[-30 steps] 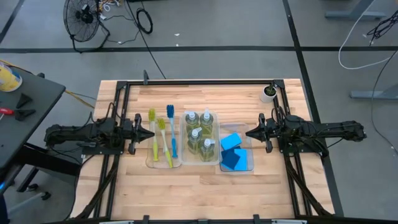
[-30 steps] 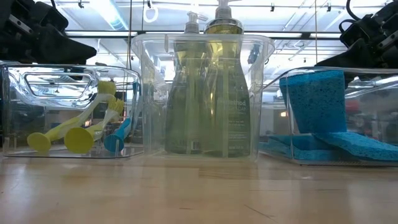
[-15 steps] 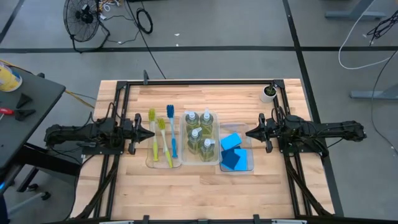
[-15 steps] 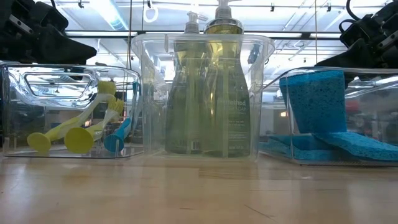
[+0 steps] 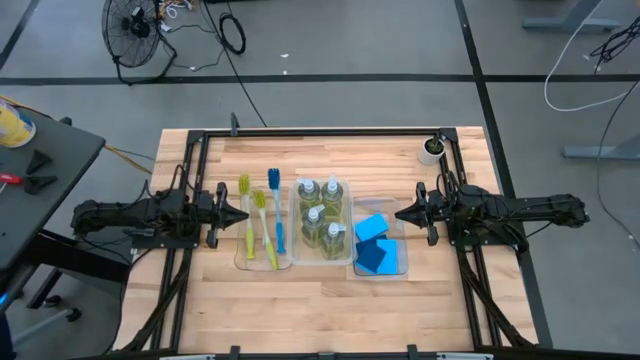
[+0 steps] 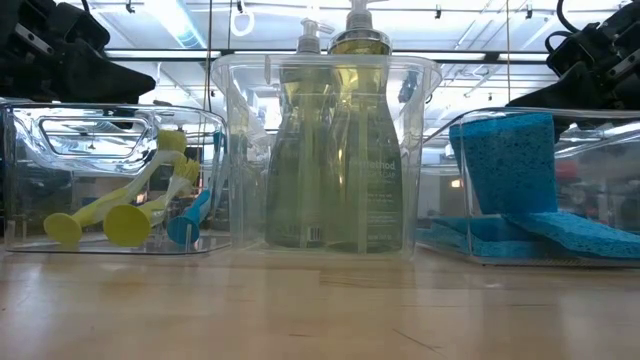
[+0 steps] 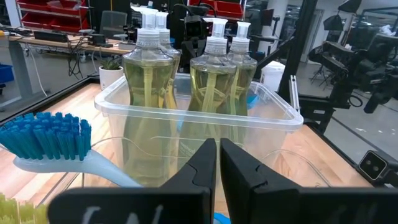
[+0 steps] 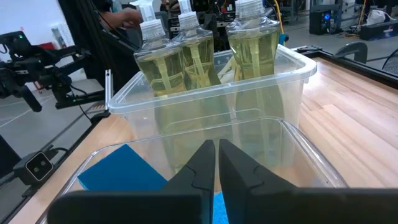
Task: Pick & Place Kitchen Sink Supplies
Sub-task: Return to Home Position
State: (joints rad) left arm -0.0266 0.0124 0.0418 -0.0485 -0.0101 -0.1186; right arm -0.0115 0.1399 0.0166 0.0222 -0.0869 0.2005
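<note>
Several clear pump bottles of yellow-green soap (image 5: 321, 214) stand upright in the middle clear tray (image 5: 297, 190). Two yellow-green brushes (image 5: 253, 222) and a blue brush (image 5: 276, 215) lie in the left tray (image 5: 240, 262), bristles toward the far edge. Blue sponges (image 5: 373, 243) lie piled in the right tray (image 5: 401, 266), one leaning upright (image 6: 503, 160). My left gripper (image 5: 243, 215) hovers shut just left of the brush tray. My right gripper (image 5: 399, 213) hovers shut just right of the sponge tray. Neither touches anything.
A small white pot with a green plant (image 5: 432, 151) stands at the table's far right corner. Black frame rails (image 5: 320, 131) run along the table's far edge and down under both arms. Bare wood lies along the near edge (image 5: 320, 310). A fan and cables are on the floor beyond.
</note>
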